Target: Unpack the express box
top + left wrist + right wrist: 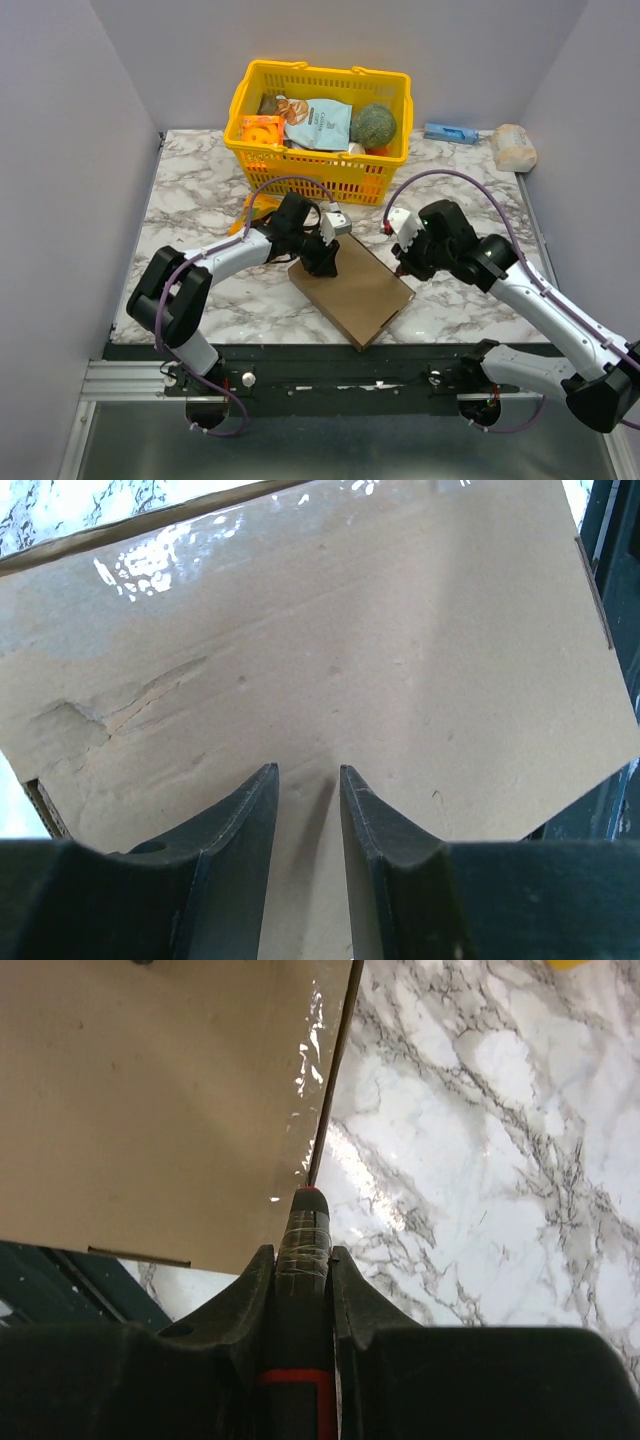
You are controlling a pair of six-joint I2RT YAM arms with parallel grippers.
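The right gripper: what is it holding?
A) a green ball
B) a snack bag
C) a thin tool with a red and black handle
C: the right gripper is shut on a thin tool with a red and black handle, its rod beside the edge of the flat brown cardboard box.

You see the brown express box [400, 660] filling almost everything. Your left gripper [308, 780] is right over its flat top, jaws a little apart. The cardboard has a torn scuff [110, 715].
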